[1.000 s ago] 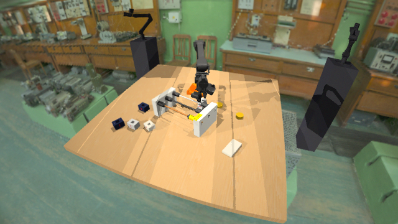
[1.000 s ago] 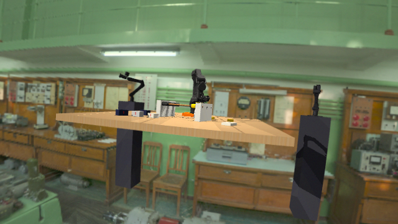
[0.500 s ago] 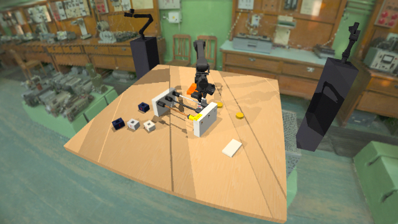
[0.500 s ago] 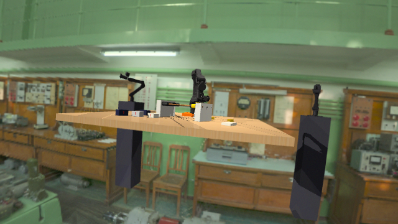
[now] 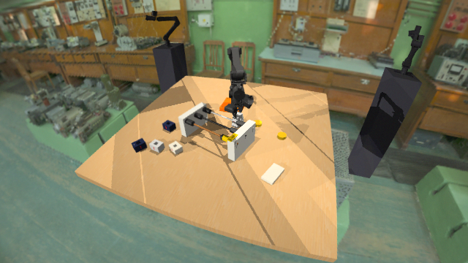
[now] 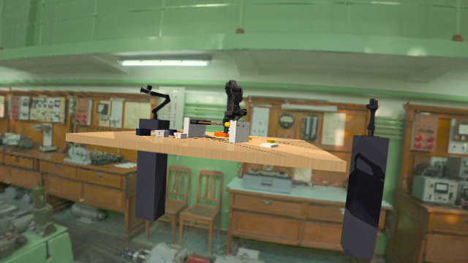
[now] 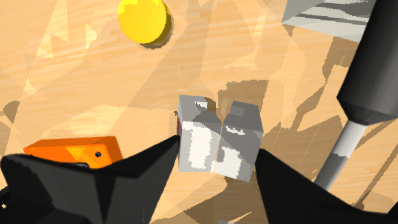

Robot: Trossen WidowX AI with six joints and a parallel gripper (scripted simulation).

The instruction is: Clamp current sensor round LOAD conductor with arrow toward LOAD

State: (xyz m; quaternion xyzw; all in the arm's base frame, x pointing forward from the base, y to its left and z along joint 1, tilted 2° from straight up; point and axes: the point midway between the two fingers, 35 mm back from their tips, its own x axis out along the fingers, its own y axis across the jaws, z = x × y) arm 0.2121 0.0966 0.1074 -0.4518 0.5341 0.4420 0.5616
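Observation:
The open split-core sensor [image 7: 198, 145] is pale grey and white, with two halves spread in a V. My gripper [image 7: 217, 147] [image 5: 238, 114] is shut on it, one fingertip against each half's outer side. In the top view they are beside the right end of the pale conductor [image 5: 224, 117], which passes right of the gripper in the wrist view [image 7: 348, 142]. The sensor is not round any conductor. A black conductor [image 5: 216, 123] and an orange-brown one [image 5: 207, 129] run parallel between two white end plates [image 5: 242, 143] [image 6: 239, 132]. The LOAD marking and the sensor's arrow cannot be read.
A yellow clamp-like piece [image 5: 229, 137] sits at the orange-brown conductor's right end. An orange block [image 5: 224, 105] [image 7: 75, 149] lies near the gripper. Yellow discs [image 5: 281, 136] [image 7: 143, 20], a white slab [image 5: 273, 174], dark blue blocks [image 5: 169, 126] and white blocks [image 5: 156, 146] stand around the rack.

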